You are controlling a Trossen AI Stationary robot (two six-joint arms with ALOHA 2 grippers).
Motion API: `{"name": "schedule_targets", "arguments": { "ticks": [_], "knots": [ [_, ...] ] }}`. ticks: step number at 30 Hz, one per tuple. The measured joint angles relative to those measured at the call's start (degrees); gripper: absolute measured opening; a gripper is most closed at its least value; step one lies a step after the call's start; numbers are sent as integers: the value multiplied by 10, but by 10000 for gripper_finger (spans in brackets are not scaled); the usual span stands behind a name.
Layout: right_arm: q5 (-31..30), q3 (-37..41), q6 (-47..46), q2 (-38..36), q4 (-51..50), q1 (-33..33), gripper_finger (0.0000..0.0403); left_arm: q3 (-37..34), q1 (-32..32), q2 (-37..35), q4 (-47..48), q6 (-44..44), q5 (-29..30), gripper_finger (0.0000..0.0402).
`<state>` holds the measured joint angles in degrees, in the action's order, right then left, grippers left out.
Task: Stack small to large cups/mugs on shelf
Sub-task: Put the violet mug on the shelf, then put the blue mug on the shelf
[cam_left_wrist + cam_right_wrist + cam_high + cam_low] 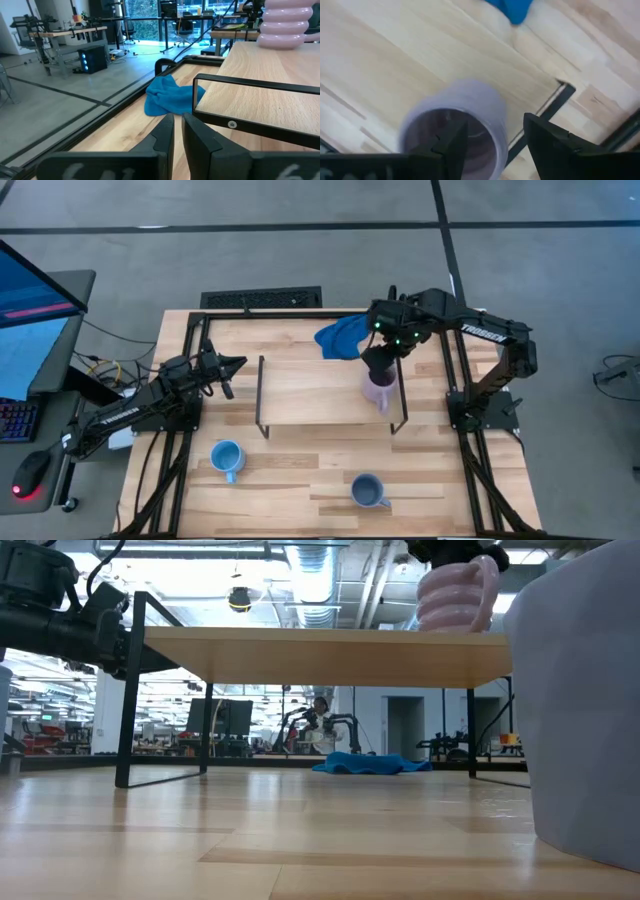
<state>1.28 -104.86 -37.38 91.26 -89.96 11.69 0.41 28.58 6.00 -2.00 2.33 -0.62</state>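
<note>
Right gripper [379, 370] open over lilac mug [379, 392] on shelf [320, 395].

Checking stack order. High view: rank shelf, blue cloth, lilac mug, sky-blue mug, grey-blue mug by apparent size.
1. shelf
2. blue cloth
3. The three mugs look about alike: sky-blue mug, grey-blue mug, lilac mug. The lilac one is partly hidden under the right gripper, so I won't rank them.

From above, the right gripper [379, 370] covers part of the lilac mug [379, 392], so I cannot tell whether a finger touches the rim. At table height a big pale blurred shape [585, 700] runs off the picture's right edge, too close to identify. The left arm's fingertips [226, 389] are too small overhead to judge.
</note>
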Motion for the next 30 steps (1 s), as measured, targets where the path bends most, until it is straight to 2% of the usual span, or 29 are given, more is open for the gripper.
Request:
{"name": "schedule_targets", "arguments": {
  "ticks": [9,15,19,25,28,30],
  "knots": [
    [-11,-79,31,0,0,4,212,0,0,0,1,0,18,27],
    [-111,-140,65,0,0,23,210,0,0,0,1,0,19,27],
    [-189,-172,123,-1,19,31,210,0,0,0,1,0,19,27],
    [-318,-186,278,-11,144,17,210,0,0,0,1,0,19,27],
    [-324,-186,334,-24,225,3,210,0,0,0,1,0,19,27],
    [-305,-186,362,-34,265,-12,210,0,0,0,1,0,19,27]
  ]
}}
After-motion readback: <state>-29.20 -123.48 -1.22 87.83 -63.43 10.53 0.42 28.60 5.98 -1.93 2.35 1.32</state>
